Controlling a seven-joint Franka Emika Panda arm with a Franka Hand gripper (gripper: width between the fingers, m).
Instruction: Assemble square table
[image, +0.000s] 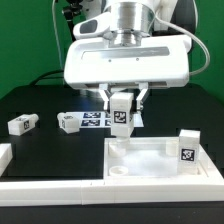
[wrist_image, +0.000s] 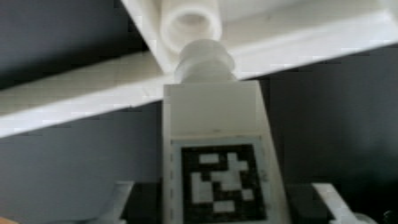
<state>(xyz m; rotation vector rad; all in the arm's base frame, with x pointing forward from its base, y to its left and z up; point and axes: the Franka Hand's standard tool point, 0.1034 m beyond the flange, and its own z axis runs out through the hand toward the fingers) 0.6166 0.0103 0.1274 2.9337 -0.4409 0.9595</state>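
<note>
Exterior view's left, on table (image: 40, 100): two leg blocks (image: 21, 124) (image: 68, 123). Its right, on square top (image: 150, 168): third leg block (image: 187, 147). Between fingers (image: 137, 98), above top's far rim: fourth leg block (image: 121, 113).

No words, numbers or brands can be read. The only signs are black-white square tags. One is on the held leg (image: 121, 115) (wrist_image: 217, 150). One is on each of the left leg (image: 22, 124) and middle leg (image: 68, 122) on the table (image: 40, 100). Several are on the marker board (image: 95, 119). One stands at the top's (image: 150, 160) end on the exterior view's right.
</note>
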